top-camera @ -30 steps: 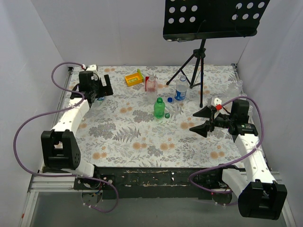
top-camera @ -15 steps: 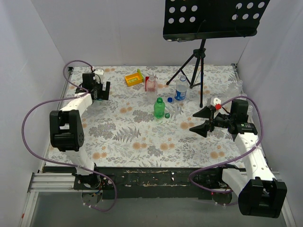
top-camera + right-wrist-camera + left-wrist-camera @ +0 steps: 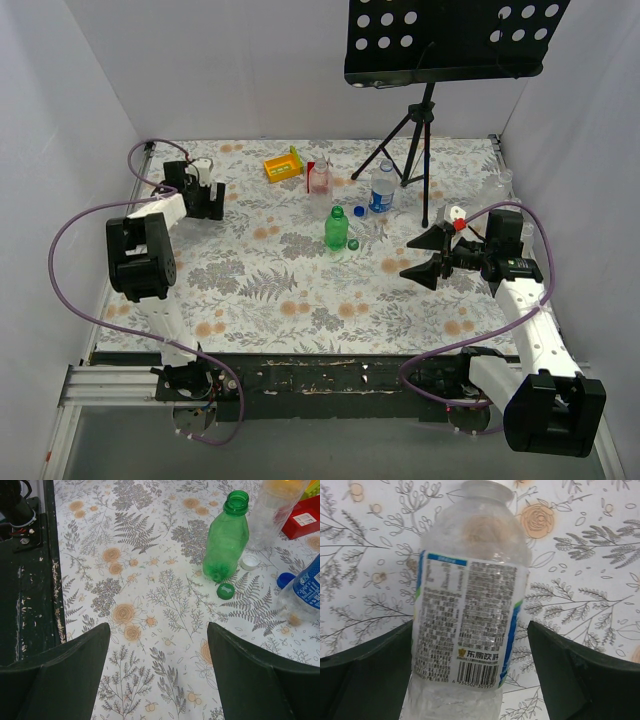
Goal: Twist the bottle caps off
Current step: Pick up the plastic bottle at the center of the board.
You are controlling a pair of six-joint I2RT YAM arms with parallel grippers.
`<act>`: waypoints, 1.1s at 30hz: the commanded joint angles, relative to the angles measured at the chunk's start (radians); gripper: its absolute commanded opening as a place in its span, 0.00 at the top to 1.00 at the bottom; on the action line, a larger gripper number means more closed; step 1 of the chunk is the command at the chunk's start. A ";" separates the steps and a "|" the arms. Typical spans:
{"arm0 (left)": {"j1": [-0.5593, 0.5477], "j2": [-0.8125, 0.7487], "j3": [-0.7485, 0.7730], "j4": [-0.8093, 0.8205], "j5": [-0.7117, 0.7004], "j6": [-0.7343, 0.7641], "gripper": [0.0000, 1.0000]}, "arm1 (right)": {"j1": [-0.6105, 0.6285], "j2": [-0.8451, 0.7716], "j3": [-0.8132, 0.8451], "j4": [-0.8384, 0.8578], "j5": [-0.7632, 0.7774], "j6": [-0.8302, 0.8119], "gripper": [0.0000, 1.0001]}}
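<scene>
- Three loose caps lie by the green bottle [image 3: 227, 537]: green cap [image 3: 225, 590], white cap [image 3: 249, 561], blue cap [image 3: 285, 579].
- Four bottles show clearly: green bottle, pinkish bottle [image 3: 319, 178] and blue-labelled bottle [image 3: 382, 188] at centre; clear bottle [image 3: 470, 605] far left.
- Your left gripper [image 3: 470, 625] straddles the clear bottle, grip unclear; right gripper [image 3: 158, 625] gapes empty.

A yellow box [image 3: 283, 165] sits on the floral table [image 3: 300, 300], left of a black tripod music stand [image 3: 455, 40].

A capless green bottle [image 3: 227, 540] stands on the floral table [image 3: 150, 580], a green cap [image 3: 225, 590] and a white cap [image 3: 249, 561] just beside its base, a blue cap [image 3: 285, 579] near a blue-labelled bottle [image 3: 305, 592].
</scene>
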State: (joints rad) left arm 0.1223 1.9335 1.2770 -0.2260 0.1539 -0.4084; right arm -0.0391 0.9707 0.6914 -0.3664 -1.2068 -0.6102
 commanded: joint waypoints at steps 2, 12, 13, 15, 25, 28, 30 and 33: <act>-0.004 -0.016 0.038 -0.048 0.090 -0.020 0.17 | -0.002 0.000 0.008 -0.006 -0.013 -0.019 0.14; -0.004 0.002 0.073 -0.124 0.013 -0.107 0.63 | -0.002 -0.013 0.005 -0.006 -0.010 -0.020 0.14; -0.004 -0.008 0.076 -0.124 0.012 -0.116 0.71 | -0.002 -0.015 0.003 -0.005 -0.007 -0.020 0.14; -0.007 -0.039 0.074 -0.125 0.022 -0.125 0.79 | -0.002 -0.013 0.003 -0.005 -0.010 -0.022 0.15; -0.095 -0.374 -0.132 -0.092 0.124 -0.115 0.94 | -0.002 -0.006 -0.001 -0.003 -0.010 -0.020 0.14; -0.142 -0.531 -0.244 -0.053 0.179 -0.110 0.96 | -0.002 -0.003 -0.003 -0.005 -0.013 -0.023 0.14; -0.164 -0.626 -0.303 -0.041 0.219 -0.109 0.97 | -0.002 0.000 -0.004 -0.009 -0.019 -0.031 0.14; -0.194 -0.763 -0.372 -0.036 0.288 -0.110 0.98 | -0.002 0.006 0.002 -0.043 -0.036 -0.062 0.14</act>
State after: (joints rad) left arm -0.0402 1.3216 0.9775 -0.2981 0.3225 -0.5282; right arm -0.0391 0.9707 0.6903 -0.3702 -1.2083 -0.6277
